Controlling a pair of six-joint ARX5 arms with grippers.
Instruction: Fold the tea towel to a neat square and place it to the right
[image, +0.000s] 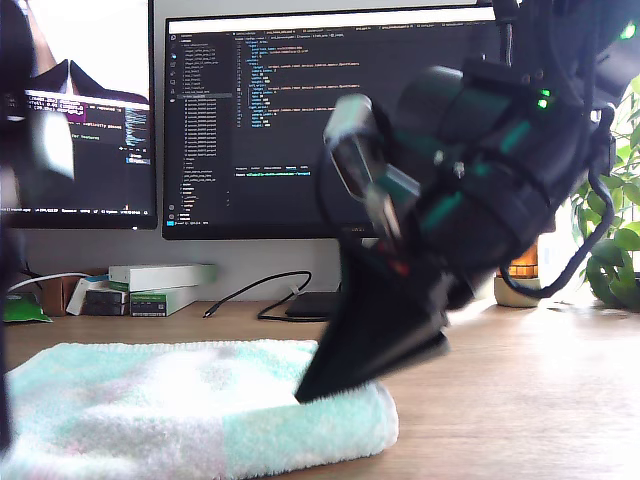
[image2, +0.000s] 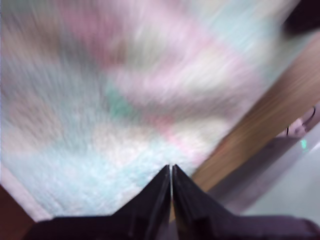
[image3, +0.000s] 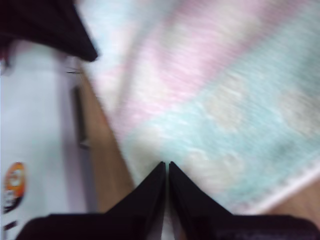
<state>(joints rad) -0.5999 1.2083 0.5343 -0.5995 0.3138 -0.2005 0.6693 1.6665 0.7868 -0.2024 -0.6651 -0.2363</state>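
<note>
The tea towel (image: 190, 410) lies folded on the desk (image: 520, 400), at about seven o'clock in the exterior view. One arm leans down from two o'clock, its dark tip on the towel's edge. My first gripper (image2: 171, 172) and my second gripper (image3: 167, 169) both hang over the cloth, jaws pressed together, nothing visible between them.

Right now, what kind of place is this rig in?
Probably an office desk or lab workstation. Two monitors showing code stand at the back of a wooden desk, with cables and small boxes beneath them. The tea towel lies in front.
</note>
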